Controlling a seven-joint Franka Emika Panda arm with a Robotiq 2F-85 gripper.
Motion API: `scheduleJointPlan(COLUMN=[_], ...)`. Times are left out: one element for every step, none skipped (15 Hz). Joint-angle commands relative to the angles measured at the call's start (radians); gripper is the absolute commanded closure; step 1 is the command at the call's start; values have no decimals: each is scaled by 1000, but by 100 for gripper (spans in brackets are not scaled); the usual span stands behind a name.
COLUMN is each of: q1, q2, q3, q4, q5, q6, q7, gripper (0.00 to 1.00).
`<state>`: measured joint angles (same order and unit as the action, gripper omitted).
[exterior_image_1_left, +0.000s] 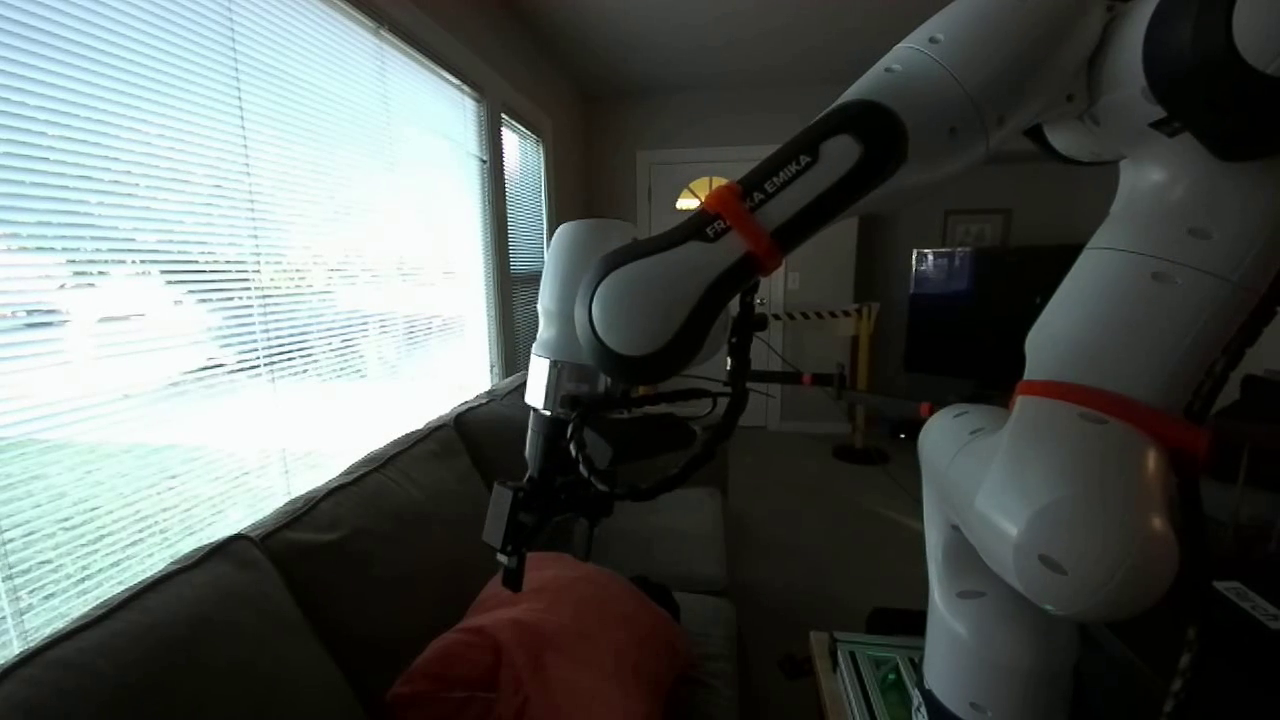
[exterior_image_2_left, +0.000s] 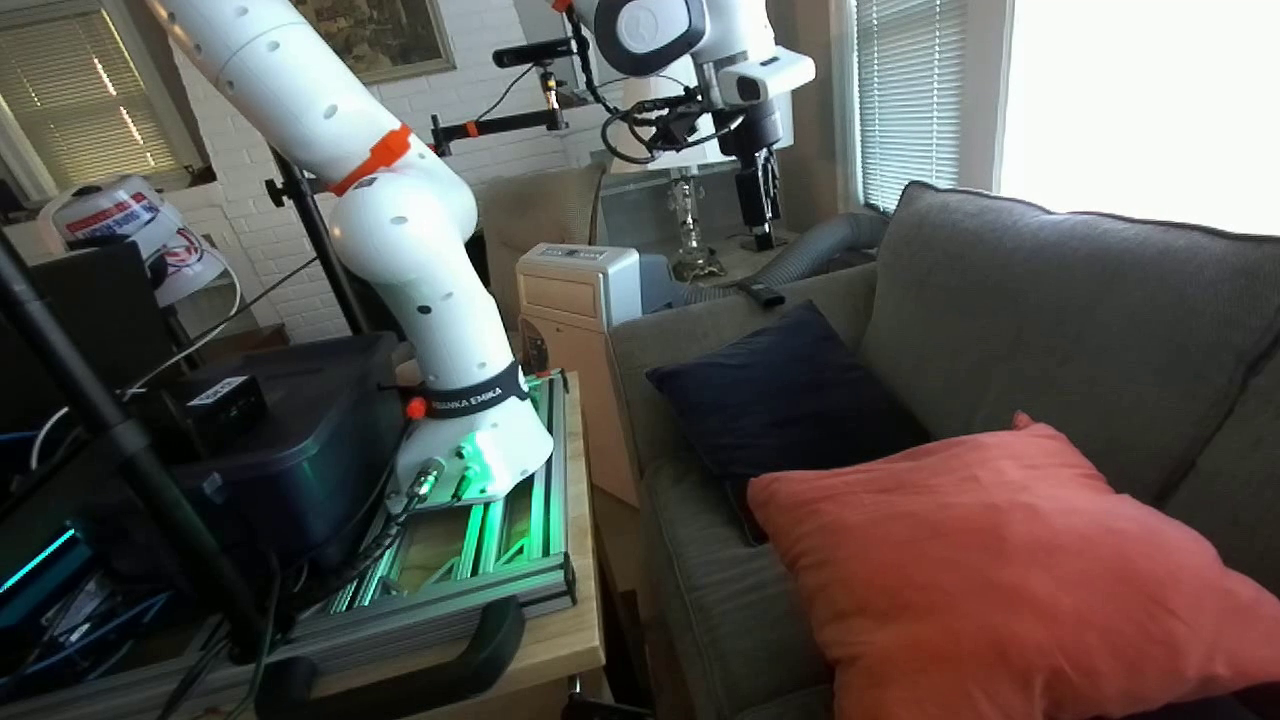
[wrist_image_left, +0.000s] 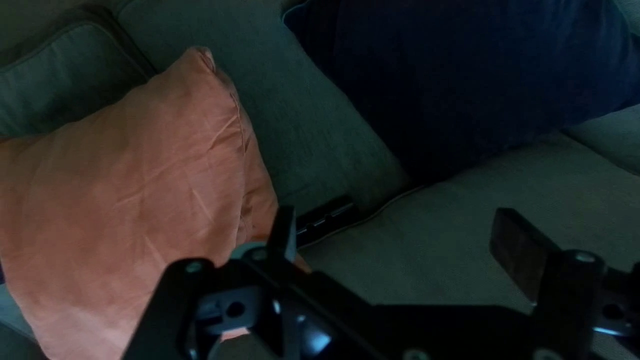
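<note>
- Your pincer (wrist_image_left: 395, 220) is open: its two black fingers (wrist_image_left: 520, 250) stand wide apart, and between them you look down on the grey sofa (wrist_image_left: 320, 135).
- In an exterior view, you have the pincer hanging well above the sofa, with its tips directed downward.
- The orange pillow (exterior_image_2_left: 1000, 560) lies on the seat of the sofa, near the backrest (exterior_image_2_left: 1040, 300). In the wrist view you find it on the left side, where the pincer covers a part of its edge.
- The dark blue pillow (exterior_image_2_left: 790, 390) rests at the end of the sofa, against the armrest (exterior_image_2_left: 680, 330); the wrist view shows you this pillow in the upper right.
- A long black object (wrist_image_left: 327, 219) lies along a seam of the sofa, between the two pillows and partly behind your left finger in the wrist view; I cannot tell what it is.
- Beyond the armrest you see a grey hose (exterior_image_2_left: 820, 255) and a white machine (exterior_image_2_left: 560, 310).
- Bright window blinds (exterior_image_1_left: 150, 300) run behind the sofa.
</note>
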<state>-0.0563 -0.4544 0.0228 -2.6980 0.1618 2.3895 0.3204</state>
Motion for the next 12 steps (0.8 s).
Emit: scheduleJointPlan(q1=[-98,-140,-175,-185,-202,-196,-176,-165,-146,-126,-107,-88], q2=[77,111,139,176,208,246,281,317,350,381,411,445], q3=[57,73,85,72,67,44,13,-8,-34,-57,-78,-99], q4=[-24,-35,-39,-38,-40,-37,-44,-44,-45,-45,-41,-41], q5=[-136,-203,-268,-290,-326,-322,-288,-272,-233,-190,-141,-77], q6=[101,152,193,236,279,322,375,415,453,482,505,538], q7=[132,170,197,186,185,148,87,47,-7,-62,-121,-199], gripper=[0,0,0,0,0,0,0,0,0,0,0,0])
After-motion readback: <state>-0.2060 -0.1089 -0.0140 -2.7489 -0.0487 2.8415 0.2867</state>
